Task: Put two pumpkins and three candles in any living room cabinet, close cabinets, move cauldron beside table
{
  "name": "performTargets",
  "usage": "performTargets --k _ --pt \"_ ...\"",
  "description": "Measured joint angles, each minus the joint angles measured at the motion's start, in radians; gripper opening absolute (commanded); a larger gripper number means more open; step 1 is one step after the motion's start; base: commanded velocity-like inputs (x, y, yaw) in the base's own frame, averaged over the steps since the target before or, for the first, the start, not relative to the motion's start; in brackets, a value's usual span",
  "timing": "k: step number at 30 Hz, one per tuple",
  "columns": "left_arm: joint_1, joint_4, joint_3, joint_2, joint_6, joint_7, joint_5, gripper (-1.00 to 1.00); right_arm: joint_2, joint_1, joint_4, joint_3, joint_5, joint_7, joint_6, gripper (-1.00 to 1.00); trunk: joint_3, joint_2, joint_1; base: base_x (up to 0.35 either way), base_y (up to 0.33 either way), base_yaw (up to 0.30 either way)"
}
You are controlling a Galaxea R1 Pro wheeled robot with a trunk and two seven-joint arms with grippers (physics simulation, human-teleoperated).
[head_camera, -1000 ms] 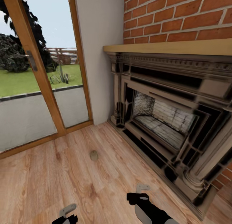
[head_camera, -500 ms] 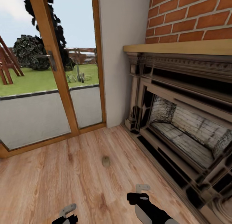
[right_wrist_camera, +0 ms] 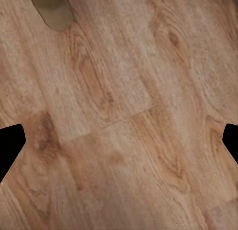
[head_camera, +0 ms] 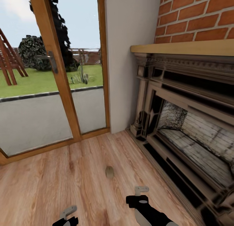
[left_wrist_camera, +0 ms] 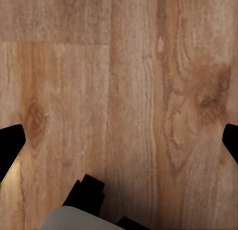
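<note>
Nearest the robot, the left gripper [head_camera: 66, 216] hangs low over the wooden floor [head_camera: 48, 187], and the right gripper [head_camera: 140, 195] reaches a little farther forward. In each wrist view the two dark fingertips sit at opposite edges of the picture with bare planks between them, so both grippers are spread wide and carry nothing.

Just ahead of the right gripper, a candle [head_camera: 109, 171] lies on the floor, a stubby tan-olive cylinder, apart from both grippers. It shows again at the edge of the right wrist view [right_wrist_camera: 52, 9]. Whether it stands on end or lies on its side is hard to tell at this size.

Beyond it, the fireplace [head_camera: 188, 135] runs along the right under a pale mantel shelf [head_camera: 182, 47] and brick wall [head_camera: 198, 18]; a glass door [head_camera: 48, 89] opens onto the garden.

The step in hand appears to be approaching this candle to fetch it. The next move probably calls for closing the remaining gap, lowering the right gripper so its fingers straddle the candle, then closing on it.
</note>
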Motion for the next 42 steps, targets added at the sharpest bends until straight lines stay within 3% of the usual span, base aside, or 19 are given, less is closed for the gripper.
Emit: performTargets --k 15,35,42 --pt "0.000 0.004 -0.001 -0.002 0.000 -0.001 -0.002 1.00 0.000 0.000 -0.003 0.006 0.004 0.000 0.000 1.00 0.000 0.000 0.000 0.280 0.138 0.010" --pt "0.000 0.004 -0.001 -0.005 -0.001 -0.001 -0.002 1.00 0.000 0.000 -0.005 0.006 0.005 0.000 0.003 1.00 0.008 0.000 0.000 0.281 0.027 0.238" --pt "0.000 0.004 -0.002 -0.005 -0.002 -0.001 -0.003 1.00 0.001 0.000 -0.008 0.009 0.006 -0.003 0.004 1.00 0.009 0.000 0.000 0.327 0.007 0.068"
